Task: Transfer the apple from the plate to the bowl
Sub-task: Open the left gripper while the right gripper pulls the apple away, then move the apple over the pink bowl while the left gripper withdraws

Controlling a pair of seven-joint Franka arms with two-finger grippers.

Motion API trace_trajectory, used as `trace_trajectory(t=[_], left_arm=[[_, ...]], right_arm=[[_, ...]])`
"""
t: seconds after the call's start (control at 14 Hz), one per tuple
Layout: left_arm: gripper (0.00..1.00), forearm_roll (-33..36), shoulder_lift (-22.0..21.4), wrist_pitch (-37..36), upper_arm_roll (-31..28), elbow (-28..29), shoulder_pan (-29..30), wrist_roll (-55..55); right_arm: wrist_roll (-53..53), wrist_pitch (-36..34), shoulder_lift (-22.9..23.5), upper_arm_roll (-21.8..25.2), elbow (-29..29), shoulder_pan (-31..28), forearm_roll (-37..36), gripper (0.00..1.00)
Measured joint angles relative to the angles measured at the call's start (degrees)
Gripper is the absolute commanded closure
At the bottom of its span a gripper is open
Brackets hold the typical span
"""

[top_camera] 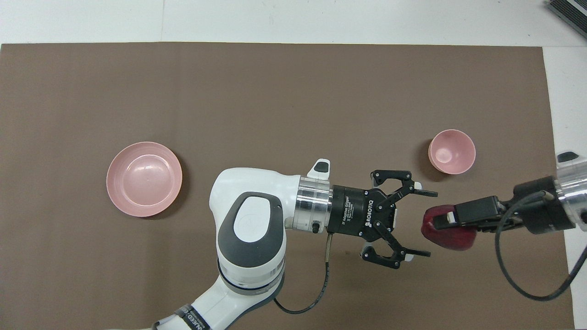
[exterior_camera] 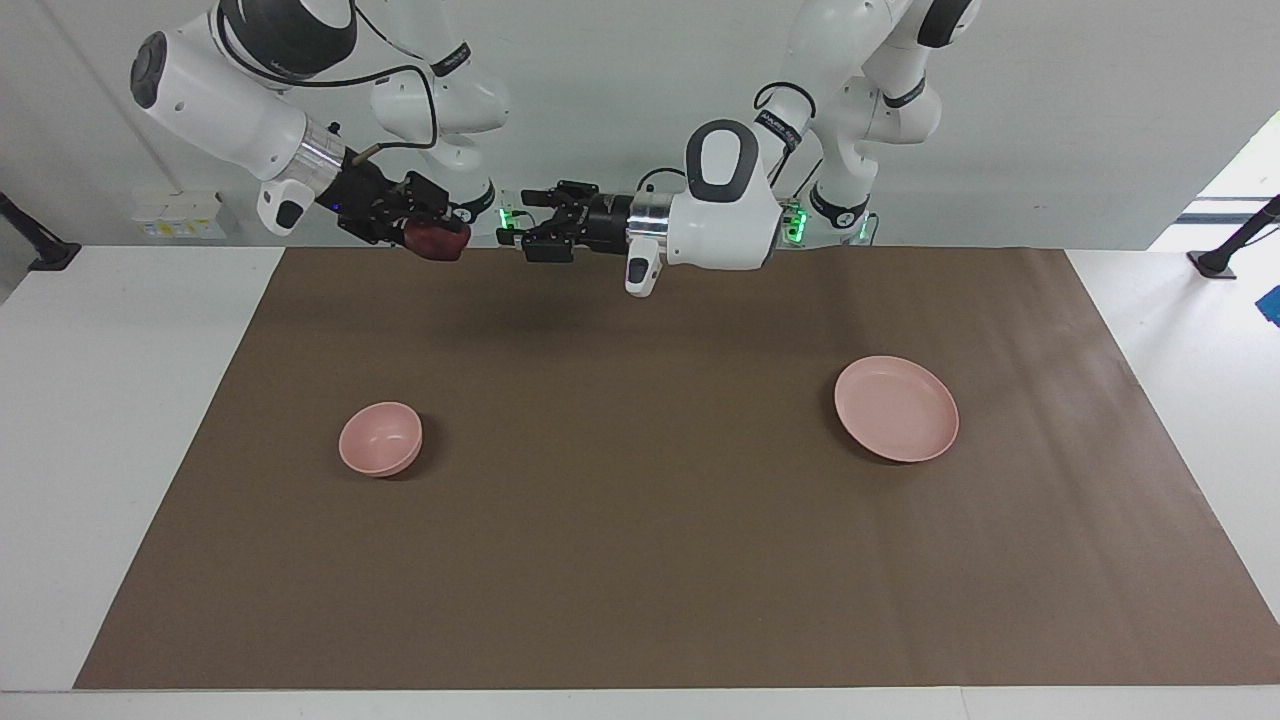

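Clamped on the apple (top_camera: 447,231), the right gripper (top_camera: 451,219) hangs at the right edge of the overhead frame, its arm entering from that side; in the facing view the same gripper (exterior_camera: 432,235) shows at upper left, over the mat's edge nearest the robots. Only part of the fruit shows under the fingers, so how deep the grip sits is hard to judge.

Just beside it, the left gripper (top_camera: 424,223) points at the apple with its jaws spread wide and nothing between them; a small gap separates its fingertips (top_camera: 425,194) from the fruit. In the facing view it sits at upper centre (exterior_camera: 530,233).

On the brown mat (top_camera: 275,101), the bowl (top_camera: 451,151) stands in the right half of the overhead frame, above the held apple in the picture. It holds nothing. The plate (top_camera: 144,178) lies at middle left, toward the left arm's end, well apart from the bowl and also bare.

Open mat fills the whole upper band of the overhead frame and the wide stretch between plate and bowl. White tabletop (exterior_camera: 120,420) borders the mat on its sides.
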State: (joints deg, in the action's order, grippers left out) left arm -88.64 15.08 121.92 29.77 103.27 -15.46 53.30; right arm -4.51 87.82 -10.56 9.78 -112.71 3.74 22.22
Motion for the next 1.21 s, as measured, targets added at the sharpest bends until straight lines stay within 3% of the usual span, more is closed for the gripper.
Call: trace_trajectory(t=[0.36,0.64,0.93,1.21], left_arm=[[0.0,16.21,0.2,-5.12,-0.14,0.33,5.51,0.24],[0.0,35.29,0.45,-11.7,-0.52,0.35,10.15,0.25],[0.0,51.58,0.6,-15.86,-0.93,0.16,14.49,-1.85],[0.0,62.18,1.09,-19.82,-1.1,0.14,18.8,-12.09]], right_arm=[[-2.69,10.67,5.11,-0.18,0.71,-0.05,-13.46,1.0],[-2.85,21.29,11.94,-0.68,0.84,0.61,-23.35,1.0],[-3.03,23.8,16.45,-1.06,1.14,2.87,-32.4,1.0],[-3.03,26.18,19.35,-1.09,1.99,4.07,-35.24,1.0]])
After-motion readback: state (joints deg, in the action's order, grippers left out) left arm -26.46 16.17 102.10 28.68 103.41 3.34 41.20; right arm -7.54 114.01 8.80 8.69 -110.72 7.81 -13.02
